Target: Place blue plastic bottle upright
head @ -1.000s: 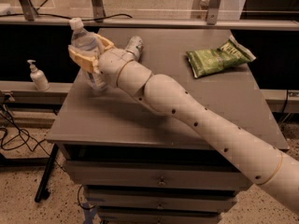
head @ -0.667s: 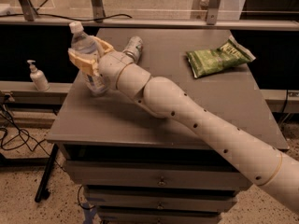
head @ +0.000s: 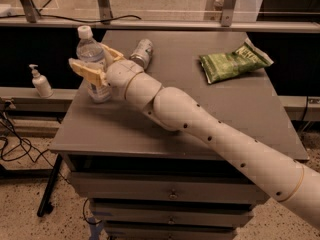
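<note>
The blue plastic bottle (head: 89, 48), clear with a white cap, stands upright at the far left of the grey table (head: 150, 129). Its base is on or just above the tabletop. My gripper (head: 91, 58) is opening around the bottle's middle, one tan finger in front of it and one behind. The arm reaches in from the lower right and hides part of the bottle's lower body.
A short silver can (head: 141, 51) lies on its side just right of the gripper. A green snack bag (head: 235, 61) lies at the back right. A white pump dispenser (head: 40, 81) stands on a ledge left of the table. Drawers sit under the tabletop.
The gripper and the bottle have moved down slightly together, toward the tabletop. The can and the bag have not moved.
</note>
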`<state>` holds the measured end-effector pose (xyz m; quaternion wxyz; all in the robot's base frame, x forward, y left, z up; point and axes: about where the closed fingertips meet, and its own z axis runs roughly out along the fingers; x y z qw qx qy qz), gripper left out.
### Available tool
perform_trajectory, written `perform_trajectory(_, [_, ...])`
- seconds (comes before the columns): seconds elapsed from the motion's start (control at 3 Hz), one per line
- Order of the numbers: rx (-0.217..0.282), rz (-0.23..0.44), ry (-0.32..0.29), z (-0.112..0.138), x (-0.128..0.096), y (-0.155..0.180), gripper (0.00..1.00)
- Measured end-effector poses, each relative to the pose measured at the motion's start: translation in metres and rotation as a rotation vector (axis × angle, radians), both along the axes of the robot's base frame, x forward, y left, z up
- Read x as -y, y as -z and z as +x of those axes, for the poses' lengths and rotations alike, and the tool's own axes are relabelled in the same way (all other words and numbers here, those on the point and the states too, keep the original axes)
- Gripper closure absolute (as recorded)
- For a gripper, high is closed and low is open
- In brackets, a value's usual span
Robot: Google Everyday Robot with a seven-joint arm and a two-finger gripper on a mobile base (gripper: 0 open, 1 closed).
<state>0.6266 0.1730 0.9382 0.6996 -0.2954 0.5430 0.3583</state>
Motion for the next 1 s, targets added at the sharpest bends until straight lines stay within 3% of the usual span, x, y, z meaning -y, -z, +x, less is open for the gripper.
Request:
perform_trajectory(0.33, [-0.012, -0.002, 0.007, -0.001, 0.003, 0.005, 0.0])
perform_trajectory(0.67, [-0.021, -0.009, 0.012, -0.001, 0.006, 0.008, 0.0])
perform_trajectory(1.0, [-0.09, -0.029, 0.042, 0.001, 0.02, 0.014, 0.0])
